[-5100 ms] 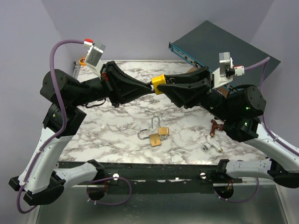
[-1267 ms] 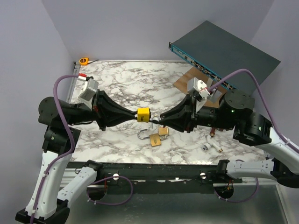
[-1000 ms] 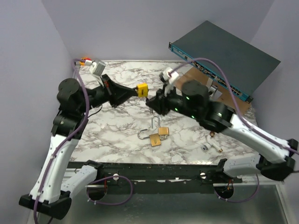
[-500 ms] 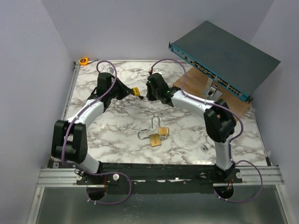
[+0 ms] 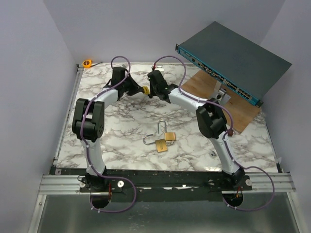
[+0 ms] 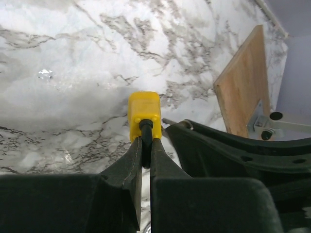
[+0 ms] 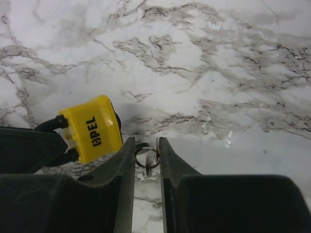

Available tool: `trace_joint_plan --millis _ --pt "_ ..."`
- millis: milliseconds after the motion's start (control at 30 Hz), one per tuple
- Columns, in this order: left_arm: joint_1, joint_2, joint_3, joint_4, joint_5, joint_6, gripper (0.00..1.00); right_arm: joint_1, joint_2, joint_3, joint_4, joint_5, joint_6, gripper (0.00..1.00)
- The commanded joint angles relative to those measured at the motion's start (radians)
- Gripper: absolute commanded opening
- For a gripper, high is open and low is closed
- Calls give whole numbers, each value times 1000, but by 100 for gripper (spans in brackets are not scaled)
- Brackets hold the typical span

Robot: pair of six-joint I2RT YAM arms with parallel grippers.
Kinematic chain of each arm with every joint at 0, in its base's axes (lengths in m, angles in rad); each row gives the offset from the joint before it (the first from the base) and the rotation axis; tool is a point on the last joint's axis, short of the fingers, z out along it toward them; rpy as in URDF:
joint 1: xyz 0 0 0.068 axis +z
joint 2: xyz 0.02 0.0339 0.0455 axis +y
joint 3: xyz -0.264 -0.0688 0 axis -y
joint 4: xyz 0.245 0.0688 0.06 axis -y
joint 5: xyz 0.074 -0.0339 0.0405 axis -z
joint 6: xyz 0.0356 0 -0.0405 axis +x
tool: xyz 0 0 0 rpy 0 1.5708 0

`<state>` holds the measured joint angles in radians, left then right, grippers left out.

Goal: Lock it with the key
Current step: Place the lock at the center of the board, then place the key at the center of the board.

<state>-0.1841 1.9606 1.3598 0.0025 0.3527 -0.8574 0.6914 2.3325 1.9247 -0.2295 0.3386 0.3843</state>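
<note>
Yellow padlock [image 6: 144, 114] held low over far part of table [image 5: 112, 131], black shackle end clamped in closed left tool [image 6: 146, 144]. Key ring [image 7: 146, 158] pinched in closed right tool [image 7: 146, 145], just beside padlock. Key blade hidden, so insertion cannot be told. Judged: lock and key picked up and brought together; setting down and letting go left. Two brass padlocks [image 5: 163, 141] lying mid-table. Marble-pattern top, wooden board [image 5: 204, 83] and dark rack unit [image 5: 233, 56] far right, lilac walls.

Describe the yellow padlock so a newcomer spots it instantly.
Over the marble table's far middle, the left gripper pinches the yellow padlock, beside the right gripper's key ring. Unlike the brass padlocks nearer the front, it is bright yellow, printed OPEL.
</note>
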Motion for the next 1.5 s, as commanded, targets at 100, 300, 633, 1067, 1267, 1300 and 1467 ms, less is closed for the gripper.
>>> trace_joint_plan --millis 100,300,633,1067,1267,1300,1467 --pt "9 85 39 -37 62 14 0 -14 97 91 -46 48 -34 1" --pt "12 83 23 -83 32 10 32 -14 153 161 -69 37 -36 1" --pt "14 42 17 -143 -25 24 98 -12 156 161 -91 -7 0 2" --pt "15 -215 -51 -221 -207 115 99 5 82 58 -68 -47 28 43" --pt "11 -322 -117 -201 -183 123 99 5 34 49 -62 -52 13 65" --pt "10 -339 -129 -200 -177 125 98 5 26 51 -67 -51 12 66" --pt "-7 -427 -191 -187 -158 131 98 5 -57 32 -103 -12 28 69"
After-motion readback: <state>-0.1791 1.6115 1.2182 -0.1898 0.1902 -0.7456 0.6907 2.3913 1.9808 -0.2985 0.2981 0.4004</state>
